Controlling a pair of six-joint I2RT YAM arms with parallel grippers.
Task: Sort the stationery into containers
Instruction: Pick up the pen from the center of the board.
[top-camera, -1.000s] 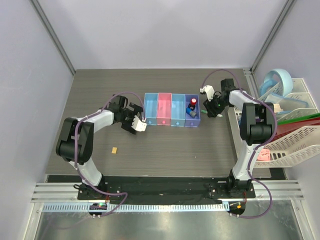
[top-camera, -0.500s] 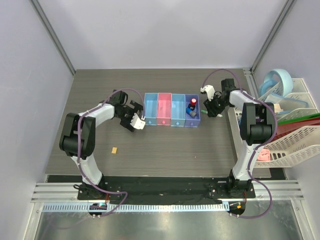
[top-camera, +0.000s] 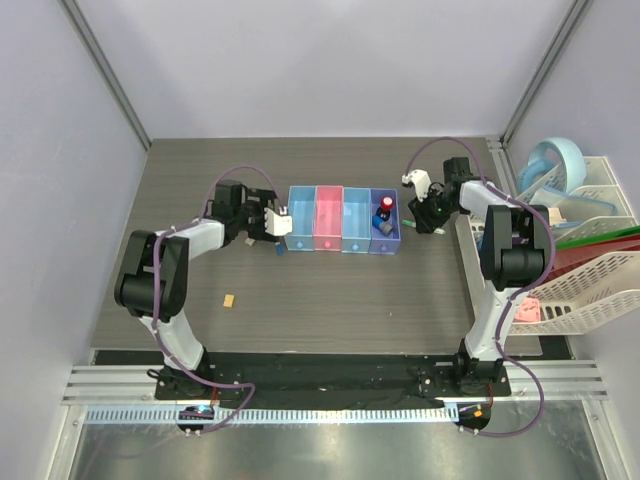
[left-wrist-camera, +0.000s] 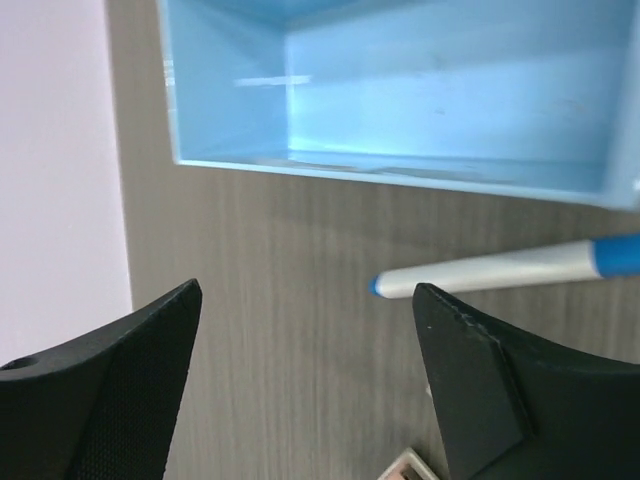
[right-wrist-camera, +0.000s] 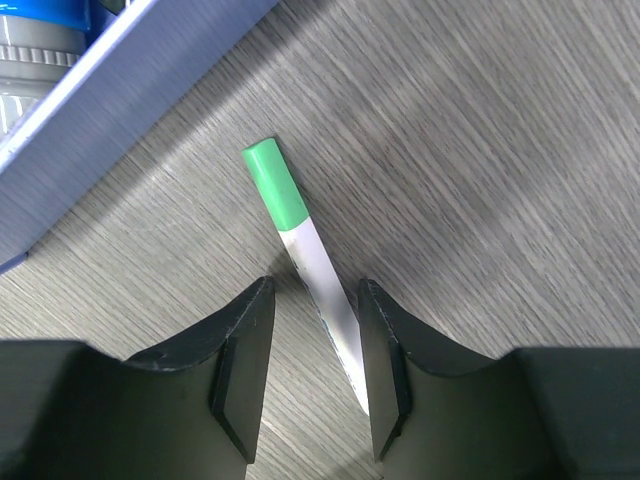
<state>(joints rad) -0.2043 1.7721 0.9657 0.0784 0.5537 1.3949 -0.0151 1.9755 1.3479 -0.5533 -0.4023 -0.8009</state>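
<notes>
The four joined bins stand in a row: light blue (top-camera: 300, 232), pink (top-camera: 328, 232), light blue (top-camera: 355, 232), darker blue (top-camera: 384, 232). The red-capped black bottle (top-camera: 385, 207) stands in the darker blue bin. My left gripper (left-wrist-camera: 308, 290) is open and empty, low over the table just left of the first light blue bin (left-wrist-camera: 400, 90). A white pen with a blue cap (left-wrist-camera: 500, 270) lies beside its right finger. My right gripper (right-wrist-camera: 315, 285) is open, its jaws narrowly straddling the green-tipped white pen (right-wrist-camera: 300, 225) on the table right of the darker blue bin (right-wrist-camera: 90, 110). The tan block (top-camera: 231, 299) lies front left.
A large white rack basket (top-camera: 590, 285) with folders and a blue roll stands at the right edge, with a pink item (top-camera: 530, 310) in its near end. Grey walls close in the table at the left, back and right.
My left gripper has swung toward the back and up against the left side of the first light blue bin. My right gripper has barely moved.
</notes>
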